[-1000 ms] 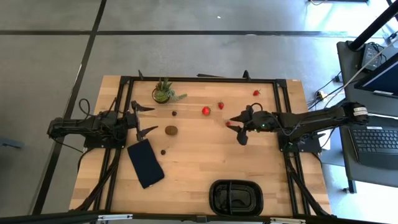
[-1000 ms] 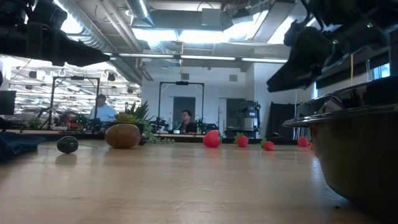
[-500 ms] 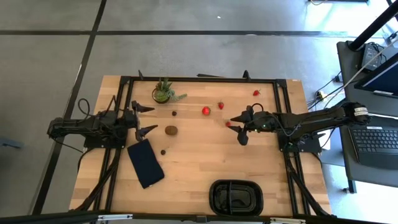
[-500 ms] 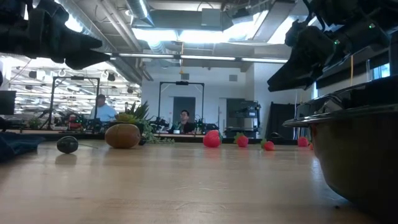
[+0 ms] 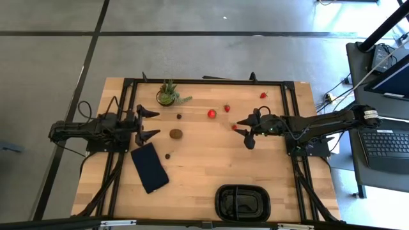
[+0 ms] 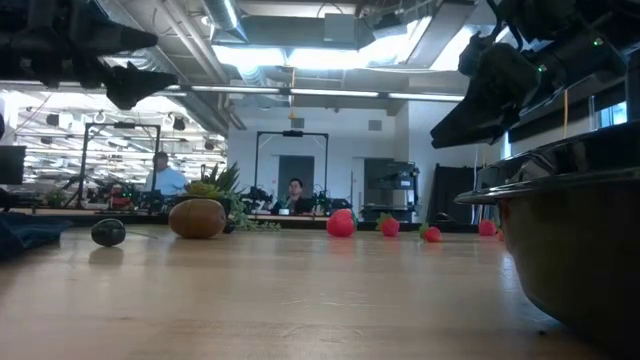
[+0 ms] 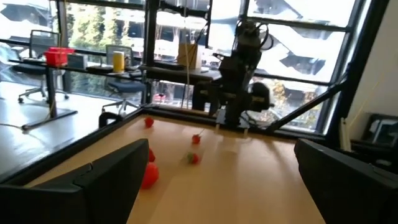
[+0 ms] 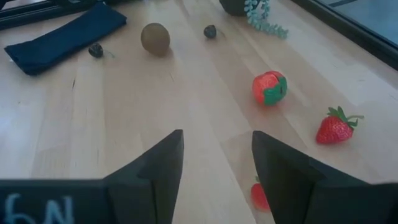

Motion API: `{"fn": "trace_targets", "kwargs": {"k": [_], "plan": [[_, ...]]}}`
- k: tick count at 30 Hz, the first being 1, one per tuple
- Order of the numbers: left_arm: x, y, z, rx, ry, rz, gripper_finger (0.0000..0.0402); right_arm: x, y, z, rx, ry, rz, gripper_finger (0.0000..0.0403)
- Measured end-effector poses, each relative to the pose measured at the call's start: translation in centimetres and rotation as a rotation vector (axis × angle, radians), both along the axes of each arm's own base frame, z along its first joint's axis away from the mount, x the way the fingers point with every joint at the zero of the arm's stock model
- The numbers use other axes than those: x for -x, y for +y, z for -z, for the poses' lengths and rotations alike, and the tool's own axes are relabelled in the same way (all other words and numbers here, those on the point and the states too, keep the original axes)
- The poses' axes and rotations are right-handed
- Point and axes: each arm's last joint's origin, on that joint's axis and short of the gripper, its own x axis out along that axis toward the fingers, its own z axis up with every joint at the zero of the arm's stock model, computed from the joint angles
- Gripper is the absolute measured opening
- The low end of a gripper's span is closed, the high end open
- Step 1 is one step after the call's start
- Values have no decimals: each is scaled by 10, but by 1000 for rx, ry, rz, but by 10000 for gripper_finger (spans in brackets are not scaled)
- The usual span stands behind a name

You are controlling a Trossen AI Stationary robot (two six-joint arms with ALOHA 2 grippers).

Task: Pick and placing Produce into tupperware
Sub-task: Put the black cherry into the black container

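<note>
The right hand hovered over the middle-right part of the bench with its two fingers apart, gripping nothing; a small red strawberry lay on the wood just beside the fingertips, and in the right wrist view this strawberry showed low between the two dark fingers. Farther out from that hand were more produce — a round red fruit, another strawberry near it, and one more strawberry close to the far edge of the bench. The left hand was held above the left side of the bench, its fingers also wide apart and empty. Near it lay the brown kiwi, with one dark berry beyond it and another dark berry on the near side, beside a flat dark navy slab. A small green potted plant stood at the far left. The black tupperware sat at the near edge — well apart from all the fruit, and with no produce visible inside.
</note>
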Motion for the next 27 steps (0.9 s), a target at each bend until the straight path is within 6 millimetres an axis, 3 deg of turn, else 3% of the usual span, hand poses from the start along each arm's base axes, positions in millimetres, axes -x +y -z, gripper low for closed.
{"fn": "trace_targets", "kwargs": {"k": [13, 19, 27], "plan": [[-2, -8, -27, -93, -1, 225, 393, 0, 0, -1, 42, 3, -21, 193], [-16, -17, -44, -186, 122, 285, 393, -2, -1, -3, 45, -21, -18, 193], [-33, -27, -66, -118, 453, 197, 393, -2, -1, -4, 46, -33, -18, 193]]}}
